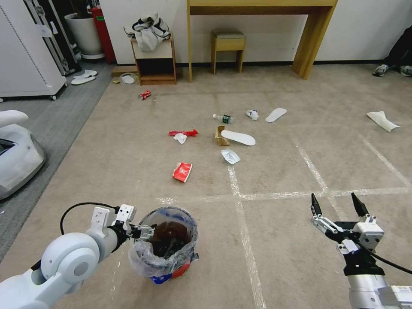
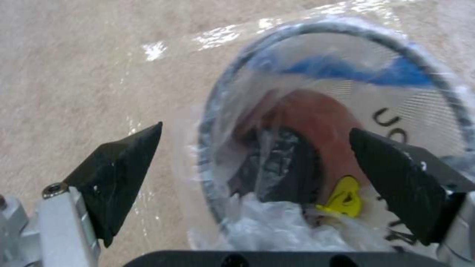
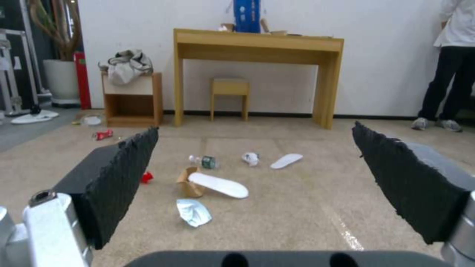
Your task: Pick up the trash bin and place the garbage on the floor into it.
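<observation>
Head view, lower left of the frame: the left tool (image 1: 141,231), spread wide, straddles the trash bin (image 1: 165,244) rim; the right tool (image 1: 339,206) gapes wide, empty, lower right.

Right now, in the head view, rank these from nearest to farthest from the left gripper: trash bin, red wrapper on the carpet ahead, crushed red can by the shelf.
From the left gripper:
1. Trash bin, right at its fingertips.
2. Red wrapper, ahead on the carpet.
3. Crushed red can, far ahead near the wooden shelf.

One trash bin (image 1: 167,244), four slippers (image 1: 238,137), two red wrappers (image 1: 182,171), one bottle (image 1: 222,118)
</observation>
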Motion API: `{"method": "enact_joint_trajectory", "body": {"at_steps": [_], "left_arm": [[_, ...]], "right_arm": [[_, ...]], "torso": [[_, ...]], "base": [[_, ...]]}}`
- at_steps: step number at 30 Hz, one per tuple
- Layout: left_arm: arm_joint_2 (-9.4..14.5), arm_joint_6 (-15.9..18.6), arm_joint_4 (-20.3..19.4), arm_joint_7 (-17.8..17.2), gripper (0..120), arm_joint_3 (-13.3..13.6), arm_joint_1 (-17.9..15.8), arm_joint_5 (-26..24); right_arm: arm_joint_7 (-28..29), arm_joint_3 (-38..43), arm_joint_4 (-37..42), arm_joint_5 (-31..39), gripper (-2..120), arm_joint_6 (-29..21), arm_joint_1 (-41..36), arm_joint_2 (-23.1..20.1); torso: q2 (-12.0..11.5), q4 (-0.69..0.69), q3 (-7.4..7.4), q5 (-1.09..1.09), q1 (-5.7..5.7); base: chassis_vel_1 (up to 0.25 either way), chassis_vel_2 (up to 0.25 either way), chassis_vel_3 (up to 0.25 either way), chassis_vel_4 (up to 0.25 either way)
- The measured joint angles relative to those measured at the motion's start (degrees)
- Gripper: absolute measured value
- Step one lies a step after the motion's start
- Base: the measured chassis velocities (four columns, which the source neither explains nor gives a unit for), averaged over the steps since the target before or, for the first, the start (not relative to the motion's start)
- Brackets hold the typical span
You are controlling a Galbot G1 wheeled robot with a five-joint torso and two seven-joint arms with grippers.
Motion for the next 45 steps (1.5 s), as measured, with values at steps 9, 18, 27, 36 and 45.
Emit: {"method": "enact_joint_trajectory", "body": {"at_steps": [9,18,27,36,45], "left_arm": [[-1.2,0.0,2.6,-1.4,100,-0.5,-0.7,-2.2],[-2.9,-0.7,6.9,1.1,100,1.2,-2.0,0.9],[-4.7,-1.2,9.5,1.7,100,2.5,-2.6,3.5],[-7.3,-1.7,12.1,1.8,100,3.8,-3.8,5.3],[-9.5,-2.3,14.2,2.1,100,6.1,-5.5,7.2]], "right_arm": [[0.0,0.0,-0.9,-0.4,100,-0.2,0.1,0.1],[0.0,0.2,-2.4,-0.8,100,-0.6,1.0,-0.2],[0.0,0.2,-3.1,-0.3,100,-0.9,1.5,-1.3],[0.2,0.0,-4.5,0.7,100,-1.2,2.5,-3.4],[0.3,0.1,-5.0,1.0,100,-1.2,2.7,-3.9]], "torso": [[0.0,-0.01,0.00,0.00,0.00],[0.0,-0.01,0.00,0.00,0.00],[0.0,0.00,0.00,0.00,0.00],[0.0,0.00,0.00,0.01,0.00],[0.0,0.00,0.00,0.00,0.00]], "base": [[0.000,0.000,0.000,0.000],[0.000,0.000,0.000,0.000],[0.000,0.000,0.000,0.000],[0.000,0.000,0.000,0.000],[0.000,0.000,0.000,0.000]]}}
